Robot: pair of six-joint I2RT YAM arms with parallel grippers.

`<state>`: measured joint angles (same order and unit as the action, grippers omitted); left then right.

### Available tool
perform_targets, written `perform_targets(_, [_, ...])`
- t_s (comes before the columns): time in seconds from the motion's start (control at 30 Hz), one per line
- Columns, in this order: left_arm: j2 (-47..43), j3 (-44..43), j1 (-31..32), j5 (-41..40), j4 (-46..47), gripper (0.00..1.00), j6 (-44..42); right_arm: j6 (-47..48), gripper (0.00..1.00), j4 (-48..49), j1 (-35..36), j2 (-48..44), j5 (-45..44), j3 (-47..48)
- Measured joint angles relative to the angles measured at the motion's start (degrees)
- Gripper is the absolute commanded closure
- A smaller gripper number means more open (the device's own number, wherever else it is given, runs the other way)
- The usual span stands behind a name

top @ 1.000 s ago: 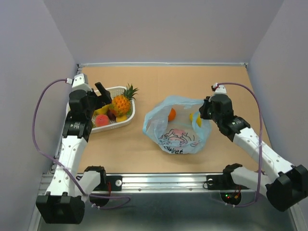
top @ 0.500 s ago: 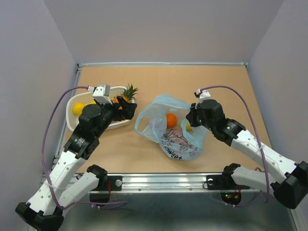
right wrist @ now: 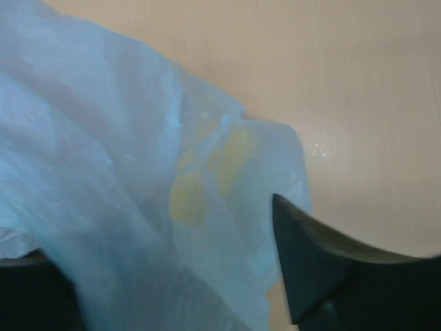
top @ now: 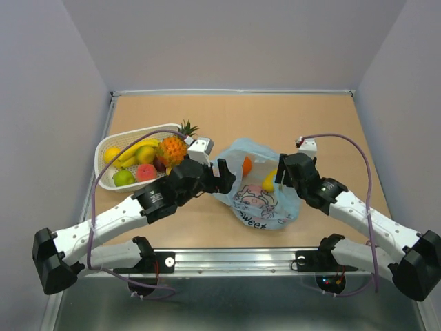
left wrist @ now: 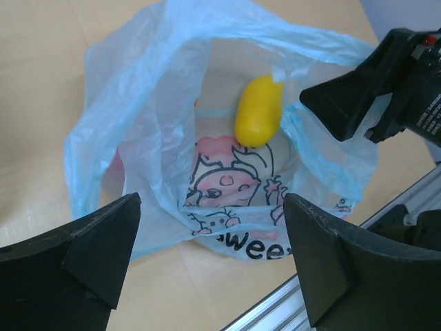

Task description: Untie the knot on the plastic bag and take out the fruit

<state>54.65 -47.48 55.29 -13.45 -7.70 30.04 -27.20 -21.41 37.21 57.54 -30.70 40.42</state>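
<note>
The left gripper [left wrist: 210, 207] is wide open over the plastic bag [left wrist: 138, 103], with a yellow fruit [left wrist: 258, 110] inside. I cannot tell if the right gripper [top: 280, 176] holds the bag.

Plastic bag [right wrist: 117, 152] blurred, right wrist view

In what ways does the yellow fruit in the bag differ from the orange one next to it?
The mango is yellow and oblong, while the orange is orange and round. The mango lies on the side of the right gripper. The orange lies further back, on the side of the left gripper. Both are inside the open bag.
</note>
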Motion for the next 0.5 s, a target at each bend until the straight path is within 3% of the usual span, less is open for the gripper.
perform_targets(0.07, [2.3, 0.0, 1.4, -1.3, 0.0, 0.05, 0.1, -1.8, 0.03, -0.2, 0.0, 1.9, -1.7, -0.3])
perform_targets(0.2, [3.8, 0.0, 3.5, -3.5, 0.7, 0.05, 0.2, -4.6, 0.02, -0.2, -0.5, 7.5, -4.2, -0.4])
perform_targets(0.27, [4.5, 0.0, 4.4, -4.6, 1.8, 0.05, 0.2, -5.7, 0.07, -0.2, -0.8, 9.7, -5.0, -0.4])
perform_targets(0.33, [5.6, -0.2, 5.7, -5.4, 2.4, 0.05, 0.2, -6.6, 0.3, -0.2, -1.6, 11.6, -5.5, -0.4])
perform_targets(0.37, [6.0, -0.2, 6.2, -5.7, 2.6, 0.05, 0.1, -7.1, 0.55, -0.2, -2.0, 12.2, -5.5, -0.4])
perform_targets(0.5, [9.3, -0.2, 8.9, -7.1, 3.0, 0.05, 0.0, -6.7, 0.96, -0.3, -2.7, 12.6, -5.0, -0.4])
